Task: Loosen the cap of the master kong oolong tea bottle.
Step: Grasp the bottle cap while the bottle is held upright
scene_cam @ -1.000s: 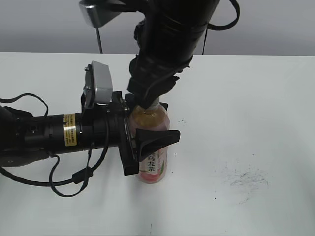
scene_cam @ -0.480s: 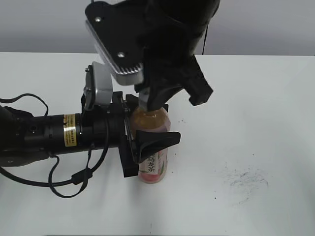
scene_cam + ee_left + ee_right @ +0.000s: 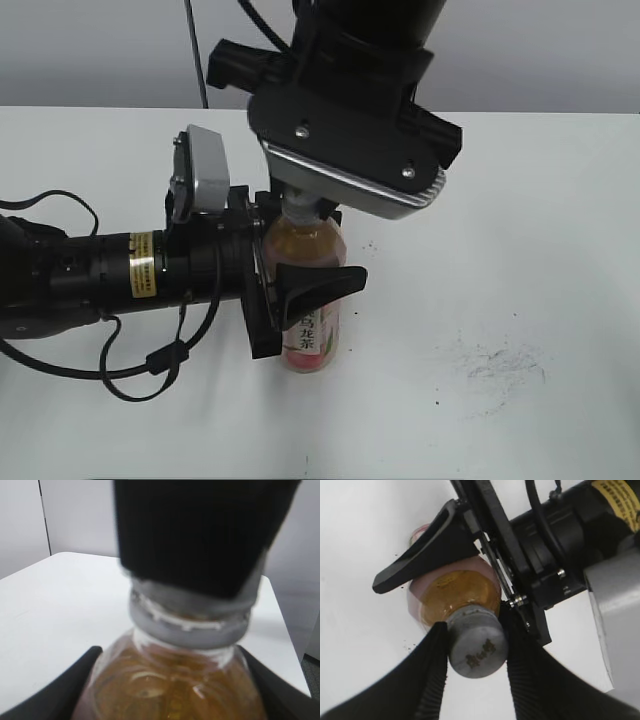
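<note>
The master kong oolong tea bottle (image 3: pixel 308 335) stands upright on the white table, amber tea showing above its pink label. My left gripper (image 3: pixel 300 290) comes in from the left and is shut on the bottle's body; its shoulder (image 3: pixel 175 685) fills the left wrist view between the two black jaws. My right gripper (image 3: pixel 475 645) hangs over the bottle from above, its ribbed fingers (image 3: pixel 432 670) shut on the grey cap (image 3: pixel 477 647), whose dark logo faces the right wrist camera. In the exterior view the cap is mostly hidden under the right wrist (image 3: pixel 350 160).
The white table (image 3: pixel 520 230) stretches right and forward, with a dark scuff patch (image 3: pixel 500 362) at the front right. My left arm and its cable (image 3: pixel 110 280) lie across the table's left side. A grey wall stands behind.
My right wrist has rotated about the bottle's axis while staying over the cap; its silver camera plate swung from the back left to the front right. The bottle and left gripper have not moved.
</note>
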Available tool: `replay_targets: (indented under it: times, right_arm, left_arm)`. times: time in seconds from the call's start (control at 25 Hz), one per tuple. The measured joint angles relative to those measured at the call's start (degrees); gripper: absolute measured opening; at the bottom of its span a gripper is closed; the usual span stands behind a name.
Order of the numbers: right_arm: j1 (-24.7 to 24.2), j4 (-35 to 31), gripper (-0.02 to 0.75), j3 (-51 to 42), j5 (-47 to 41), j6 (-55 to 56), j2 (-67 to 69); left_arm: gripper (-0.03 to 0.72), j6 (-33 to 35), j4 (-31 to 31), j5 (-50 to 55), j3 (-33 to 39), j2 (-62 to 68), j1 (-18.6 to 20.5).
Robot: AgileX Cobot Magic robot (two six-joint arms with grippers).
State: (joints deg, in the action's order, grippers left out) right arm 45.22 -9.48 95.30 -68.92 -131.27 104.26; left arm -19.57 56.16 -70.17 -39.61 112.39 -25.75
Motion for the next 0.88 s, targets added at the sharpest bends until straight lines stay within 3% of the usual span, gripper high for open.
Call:
replay_targets:
  times: [0.16, 0.28, 0.52, 0.88]
  right_arm:
    - [0.00, 0.13, 0.272, 0.00, 0.11, -0.89, 0.00]
    - [0.00, 0.13, 0.305, 0.00, 0.11, 6.86, 0.00]
    - [0.00, -0.99, 0.572, 0.00, -0.42, 43.91, 0.00]
    - [0.00, 0.74, 0.550, 0.00, 3.62, 101.79, 0.00]
  left_arm:
    - [0.445, -0.06, -0.18, 0.05, 0.00, 0.00, 0.00]
    - [0.445, -0.10, -0.18, 0.05, 0.00, 0.00, 0.00]
    - [0.445, -0.63, -0.92, 0.21, 0.00, 0.00, 0.00]
    - [0.445, -0.84, -1.16, 0.28, 0.00, 0.00, 0.00]
